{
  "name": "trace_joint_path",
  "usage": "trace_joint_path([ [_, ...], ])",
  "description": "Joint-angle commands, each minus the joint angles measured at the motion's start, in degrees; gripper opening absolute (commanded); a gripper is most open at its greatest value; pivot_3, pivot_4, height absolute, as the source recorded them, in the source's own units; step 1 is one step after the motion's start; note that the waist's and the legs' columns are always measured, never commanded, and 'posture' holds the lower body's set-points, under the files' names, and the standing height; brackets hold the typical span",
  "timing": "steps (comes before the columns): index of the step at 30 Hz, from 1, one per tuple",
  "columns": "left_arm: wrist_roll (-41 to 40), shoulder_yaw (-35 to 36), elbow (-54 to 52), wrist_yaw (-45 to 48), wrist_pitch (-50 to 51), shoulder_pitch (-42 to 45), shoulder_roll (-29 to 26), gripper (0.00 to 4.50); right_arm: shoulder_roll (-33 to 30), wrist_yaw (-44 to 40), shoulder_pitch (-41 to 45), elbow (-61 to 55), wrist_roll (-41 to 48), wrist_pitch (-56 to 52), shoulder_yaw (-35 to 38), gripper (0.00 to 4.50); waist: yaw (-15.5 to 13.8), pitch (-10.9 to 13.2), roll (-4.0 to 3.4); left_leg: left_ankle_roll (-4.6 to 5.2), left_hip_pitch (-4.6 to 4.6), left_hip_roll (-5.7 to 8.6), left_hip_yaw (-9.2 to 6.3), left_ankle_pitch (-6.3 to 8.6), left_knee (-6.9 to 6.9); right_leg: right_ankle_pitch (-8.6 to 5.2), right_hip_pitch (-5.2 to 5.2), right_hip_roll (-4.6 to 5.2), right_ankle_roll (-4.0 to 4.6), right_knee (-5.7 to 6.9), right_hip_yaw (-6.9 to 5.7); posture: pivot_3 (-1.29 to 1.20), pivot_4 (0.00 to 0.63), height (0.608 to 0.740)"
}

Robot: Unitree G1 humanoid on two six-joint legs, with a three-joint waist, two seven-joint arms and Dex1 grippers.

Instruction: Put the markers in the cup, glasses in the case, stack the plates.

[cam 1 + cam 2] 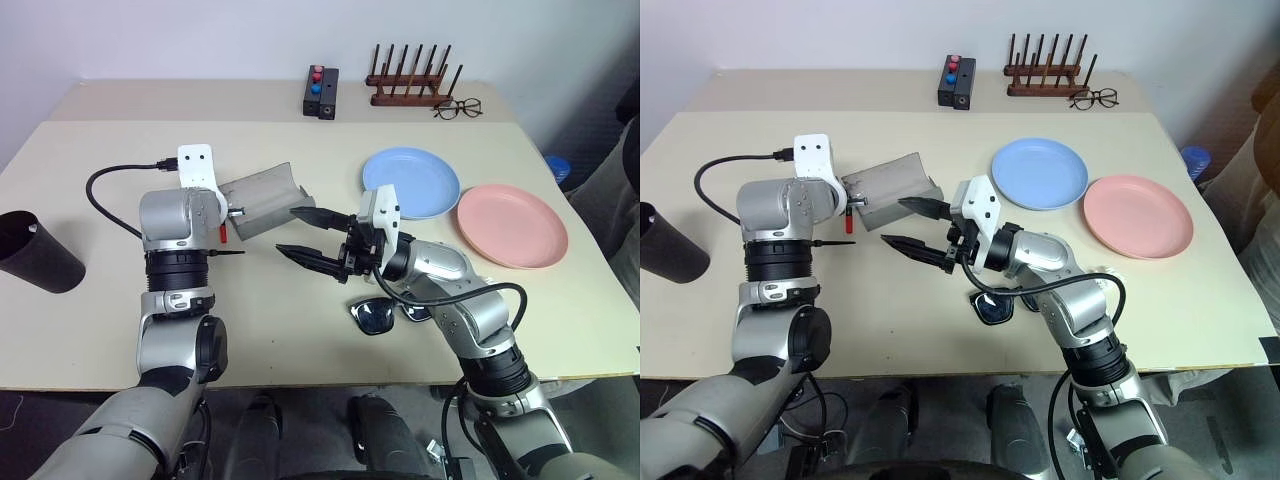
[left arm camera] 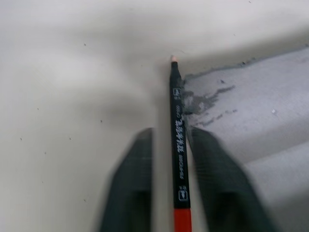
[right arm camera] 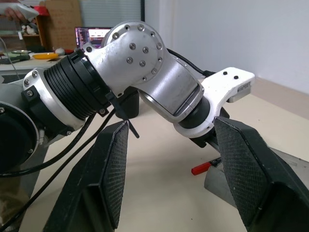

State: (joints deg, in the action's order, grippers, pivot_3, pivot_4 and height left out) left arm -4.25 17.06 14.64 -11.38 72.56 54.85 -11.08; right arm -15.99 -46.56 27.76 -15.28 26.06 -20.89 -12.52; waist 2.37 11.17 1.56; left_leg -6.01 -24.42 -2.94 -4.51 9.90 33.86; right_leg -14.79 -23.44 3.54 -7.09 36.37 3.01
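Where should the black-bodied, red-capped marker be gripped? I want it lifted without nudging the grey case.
Grip the black-bodied marker with the red cap mid-barrel, from above. It lies flat on the table, and the grey hard-shell case crowds its tip end on one side.

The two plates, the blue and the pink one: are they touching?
Cannot tell. In the right eye view the blue plate and pink plate sit side by side, rims meeting or barely apart.

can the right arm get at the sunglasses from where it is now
Probably yes. The sunglasses lie on the table just under the right arm's forearm, with nothing on top of them. The right gripper is open and empty, but must pull back and turn down first.
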Motion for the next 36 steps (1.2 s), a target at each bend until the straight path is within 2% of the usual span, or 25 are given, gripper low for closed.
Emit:
trace_joint_path([
  [1,0.7,-0.5,-0.9,-0.1,1.6,1.1,-0.7,2.21,0.3,0.1,0.8,-1.8,0.5,0.6,0.8,2.86,0.0,0.0,0.0,0.0,0.0,0.0,0.0,0.0,0.0,0.0,0.0,0.0,0.0,0.0,0.0,0.0,0.15,0.738],
  [20,3.2,-0.9,4.8,-0.4,1.0,0.2,-2.5,2.21,-0.2,0.2,0.6,-2.4,0.7,0.0,0.9,2.86,0.0,0.0,0.0,0.0,0.02,0.0,0.0,0.0,0.0,0.01,0.01,0.0,-0.01,0.01,0.0,0.0,0.15,0.738],
  [23,3.3,-1.1,4.3,-0.3,0.7,0.0,-2.6,1.4,-2.0,-0.3,0.9,-2.2,-1.1,-0.8,-0.3,2.86,0.1,0.0,0.0,0.0,0.02,0.0,0.0,0.0,0.0,0.01,0.0,0.0,-0.01,0.02,0.0,0.0,0.15,0.738],
  [26,3.3,-1.1,4.1,-0.3,0.6,-0.2,-2.6,0.03,-3.9,-0.1,1.1,-0.7,-4.1,-1.3,-1.7,2.86,0.0,0.0,0.0,0.0,0.01,0.0,0.0,0.0,0.0,0.01,0.0,0.0,-0.01,0.01,0.0,0.0,0.15,0.738],
  [36,3.3,0.4,2.4,-1.2,0.3,-1.3,-2.6,0.03,-5.3,-0.5,-0.5,0.3,-8.1,0.2,-2.9,2.86,0.1,0.0,0.0,0.0,0.02,0.0,0.0,0.0,0.0,0.01,0.0,0.0,-0.02,0.02,0.0,0.0,0.15,0.738],
])
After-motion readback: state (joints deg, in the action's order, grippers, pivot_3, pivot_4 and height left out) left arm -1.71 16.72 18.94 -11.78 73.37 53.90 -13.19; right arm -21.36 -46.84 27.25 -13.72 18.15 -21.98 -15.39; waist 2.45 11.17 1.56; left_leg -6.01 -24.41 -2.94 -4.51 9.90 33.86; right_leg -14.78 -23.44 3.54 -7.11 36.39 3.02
